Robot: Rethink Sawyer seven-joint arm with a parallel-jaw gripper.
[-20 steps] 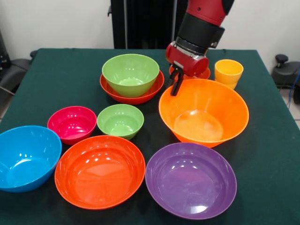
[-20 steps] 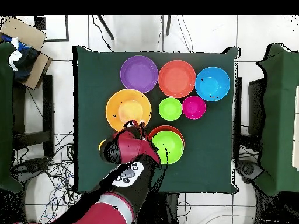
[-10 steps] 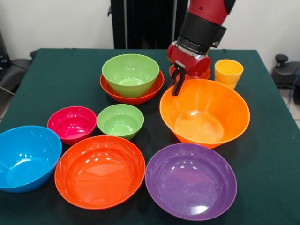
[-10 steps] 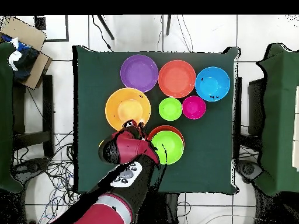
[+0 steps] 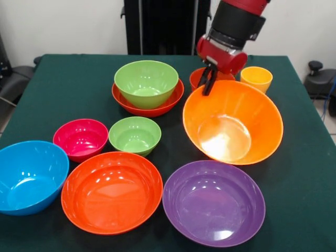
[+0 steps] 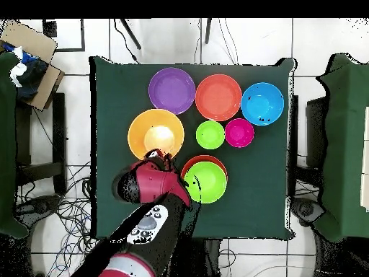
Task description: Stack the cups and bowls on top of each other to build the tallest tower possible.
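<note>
Gripping the far rim of the large orange bowl [image 5: 232,123], the hand [image 5: 208,88] is tipping it up so its mouth is facing the near side. The bowl is sitting right of the lime green bowl [image 5: 146,82], which is nested in the wide red-orange bowl [image 5: 121,97] on the table [image 5: 79,84]. Doing this well is probably requiring a firm pinch, lifting clear of the yellow-orange cup [image 5: 255,81] and small red-orange bowl [image 5: 198,76], then centring over the green bowl before lowering.

A dark green cloth-covered table [image 6: 115,108] spreads beneath the gripper. Well off to one side of the gripper in the overhead view, a brown cardboard box [image 6: 30,54] sits beyond the table's edge. Tangled black cables [image 6: 68,209] lie on the white tiled floor [image 6: 317,40] near it.
</note>
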